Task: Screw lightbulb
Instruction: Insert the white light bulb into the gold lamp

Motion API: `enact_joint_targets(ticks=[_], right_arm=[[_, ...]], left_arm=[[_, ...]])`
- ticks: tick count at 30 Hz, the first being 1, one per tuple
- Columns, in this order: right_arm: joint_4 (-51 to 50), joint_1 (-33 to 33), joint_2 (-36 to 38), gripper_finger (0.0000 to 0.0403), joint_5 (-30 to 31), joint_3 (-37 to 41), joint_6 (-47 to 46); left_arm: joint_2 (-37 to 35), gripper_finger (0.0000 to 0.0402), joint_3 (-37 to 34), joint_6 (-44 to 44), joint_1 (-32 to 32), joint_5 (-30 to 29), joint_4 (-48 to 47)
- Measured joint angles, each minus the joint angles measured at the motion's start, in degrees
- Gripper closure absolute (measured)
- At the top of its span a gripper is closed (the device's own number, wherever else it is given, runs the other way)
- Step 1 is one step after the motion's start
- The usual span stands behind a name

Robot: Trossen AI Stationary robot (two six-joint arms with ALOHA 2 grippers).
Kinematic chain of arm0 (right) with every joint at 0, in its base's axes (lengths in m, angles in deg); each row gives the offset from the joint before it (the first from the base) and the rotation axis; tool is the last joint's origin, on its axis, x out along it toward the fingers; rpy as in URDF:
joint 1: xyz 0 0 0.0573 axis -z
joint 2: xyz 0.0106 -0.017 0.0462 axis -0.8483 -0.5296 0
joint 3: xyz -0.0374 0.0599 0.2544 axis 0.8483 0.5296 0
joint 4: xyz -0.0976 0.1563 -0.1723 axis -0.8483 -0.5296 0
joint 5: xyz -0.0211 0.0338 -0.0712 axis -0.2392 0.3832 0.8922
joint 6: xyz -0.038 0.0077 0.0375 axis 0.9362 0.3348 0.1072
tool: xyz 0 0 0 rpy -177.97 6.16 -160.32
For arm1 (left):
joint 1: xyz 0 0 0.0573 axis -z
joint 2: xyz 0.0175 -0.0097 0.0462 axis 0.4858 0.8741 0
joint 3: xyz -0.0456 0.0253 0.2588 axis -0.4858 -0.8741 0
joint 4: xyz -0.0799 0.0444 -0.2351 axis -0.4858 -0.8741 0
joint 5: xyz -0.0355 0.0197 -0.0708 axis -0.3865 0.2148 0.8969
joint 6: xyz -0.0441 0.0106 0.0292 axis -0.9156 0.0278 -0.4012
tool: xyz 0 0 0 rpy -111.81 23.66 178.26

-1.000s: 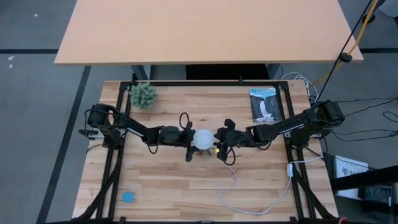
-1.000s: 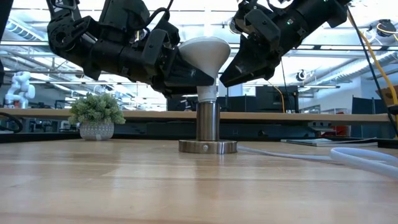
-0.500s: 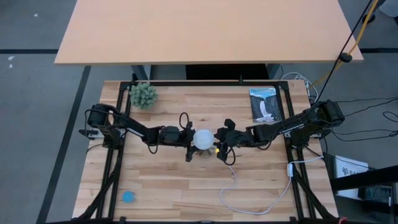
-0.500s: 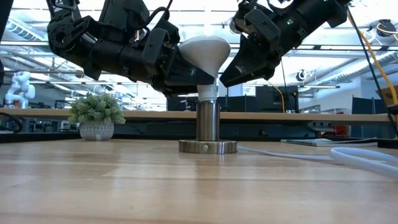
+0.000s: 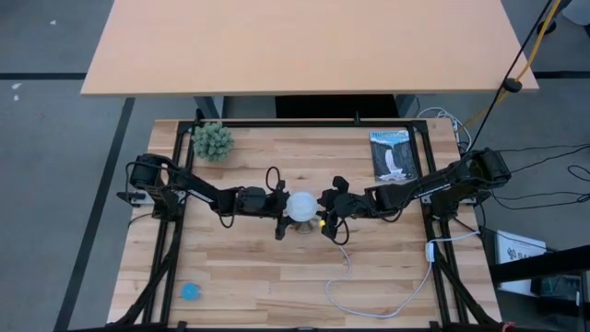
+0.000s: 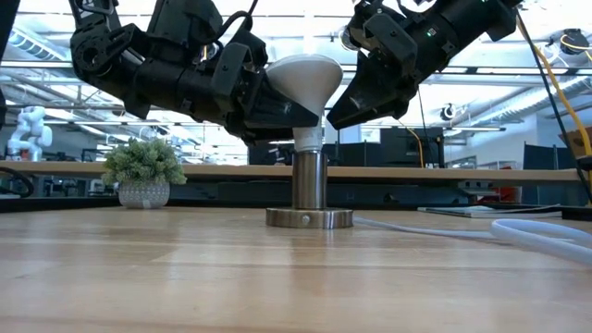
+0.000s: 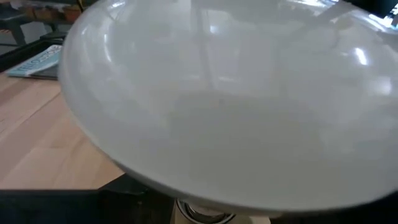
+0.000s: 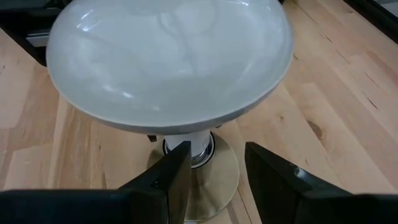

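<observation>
My left gripper [image 6: 277,104]: clamped on the lightbulb [image 6: 305,79], which stands upright in the socket [image 6: 309,190] mid-table. My right gripper [image 6: 344,113]: fingers parted, just beside the bulb's neck.

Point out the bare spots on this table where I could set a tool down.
Bare wood: between the plant and the booklet; also between the blue disc and the white cord. Crowded mid-table: both pincers, left and right, flank the lightbulb.
</observation>
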Motion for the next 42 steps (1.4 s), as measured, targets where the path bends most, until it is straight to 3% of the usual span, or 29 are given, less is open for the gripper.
enact_joint_targets(ticks=[19,30,42], right_arm=[[0.09,-0.02,0.00,0.0261,0.00,0.00,0.00],[0.35,-0.01,0.00,0.0261,0.00,0.00,-0.33],[0.31,-0.02,0.00,0.0261,0.00,0.00,0.05]], left_arm=[[0.00,0.0204,0.00,2.84,0.15,0.33,-0.12],[0.00,0.0134,0.00,3.23,0.15,0.32,-0.11],[0.00,0.0129,0.00,3.19,0.15,0.37,0.07]])
